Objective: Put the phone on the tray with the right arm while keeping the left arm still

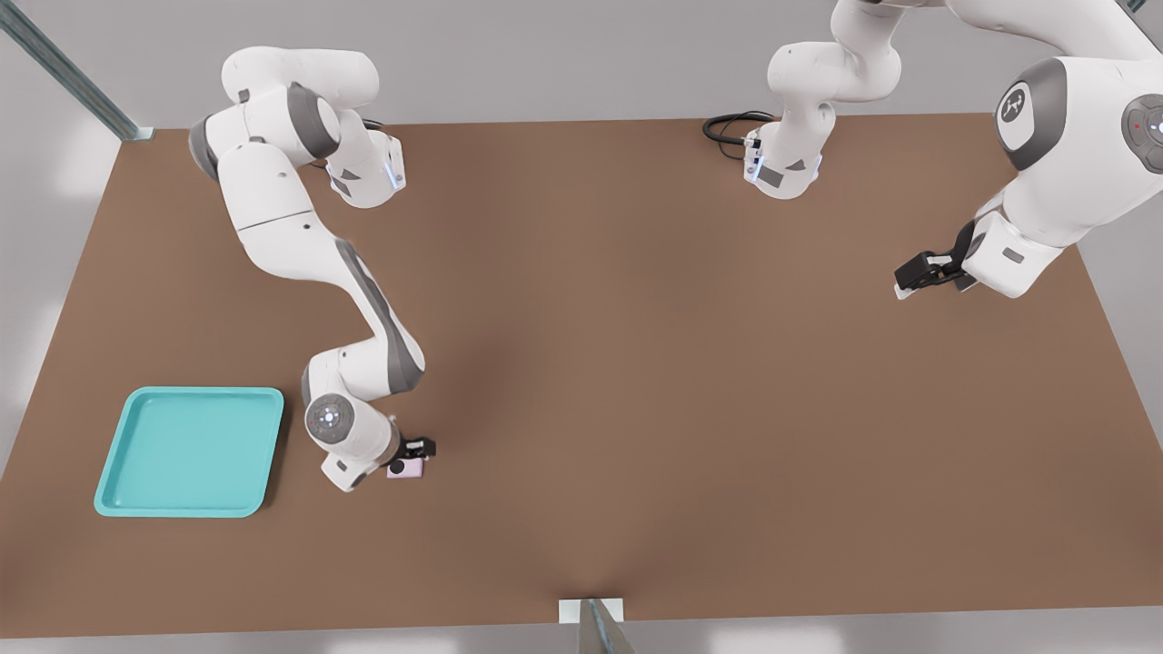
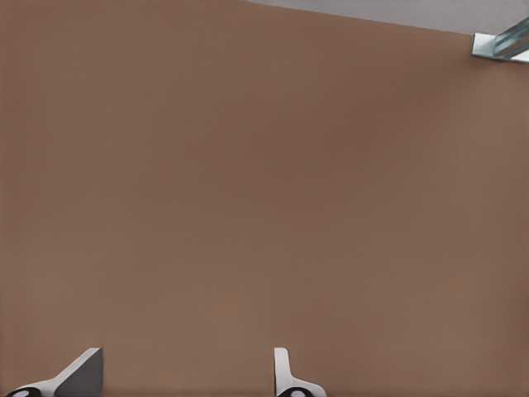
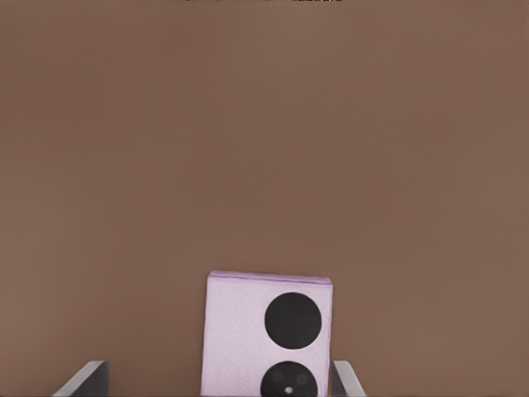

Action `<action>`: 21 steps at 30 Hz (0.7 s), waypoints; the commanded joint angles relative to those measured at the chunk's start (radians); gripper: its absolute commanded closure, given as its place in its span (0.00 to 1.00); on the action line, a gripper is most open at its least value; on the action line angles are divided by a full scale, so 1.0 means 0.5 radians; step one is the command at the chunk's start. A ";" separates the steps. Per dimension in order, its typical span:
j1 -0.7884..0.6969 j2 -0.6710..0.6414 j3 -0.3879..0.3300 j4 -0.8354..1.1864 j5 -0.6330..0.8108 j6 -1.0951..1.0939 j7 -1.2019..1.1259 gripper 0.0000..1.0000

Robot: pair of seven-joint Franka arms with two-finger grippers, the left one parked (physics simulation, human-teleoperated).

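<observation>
A: Hand (image 1: 413, 457) state? Phone (image 1: 405, 469) posn?

B: Hand was seen low over the phone, fingers apart, one either side, w/ a gap on one side. Phone lay flat on the surface (image 1: 636, 363). Tray (image 1: 189, 451) sat well beyond the wrist side.

A: Risk?

B: Uneven closing; phone could be nudged or twisted, grip lost.

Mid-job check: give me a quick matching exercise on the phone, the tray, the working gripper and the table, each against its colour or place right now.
Things:
1. phone
2. tray
3. gripper
4. table

Descriptions:
A. turquoise, nothing in it
B. brown surface under everything
C. pale pink, lying on the table, outside the tray
D. black, low over the phone, a finger on each side

Pairs: 1-C, 2-A, 3-D, 4-B
</observation>
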 commanded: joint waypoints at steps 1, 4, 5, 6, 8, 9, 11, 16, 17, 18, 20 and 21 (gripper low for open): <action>-0.004 0.012 -0.002 -0.007 0.000 0.169 0.159 0.00; -0.031 0.052 -0.002 -0.016 0.000 0.169 0.156 0.00; -0.044 0.055 -0.002 -0.022 0.003 0.203 0.123 0.00; -0.074 0.077 -0.002 -0.028 0.000 0.209 0.077 0.00; -0.077 0.083 -0.002 -0.031 0.003 0.212 0.064 0.00; -0.074 0.095 0.001 -0.043 0.003 0.224 0.061 0.00; -0.074 0.098 0.007 -0.062 0.000 0.227 0.058 0.00; -0.071 0.129 0.004 -0.068 0.000 0.252 0.055 0.00; -0.071 0.129 0.007 -0.080 0.000 0.270 0.055 0.00; -0.071 0.129 0.007 -0.083 0.000 0.270 0.055 0.00; -0.059 0.129 0.007 -0.111 0.000 0.267 0.055 0.00; -0.059 0.126 0.007 -0.117 0.000 0.267 0.055 0.00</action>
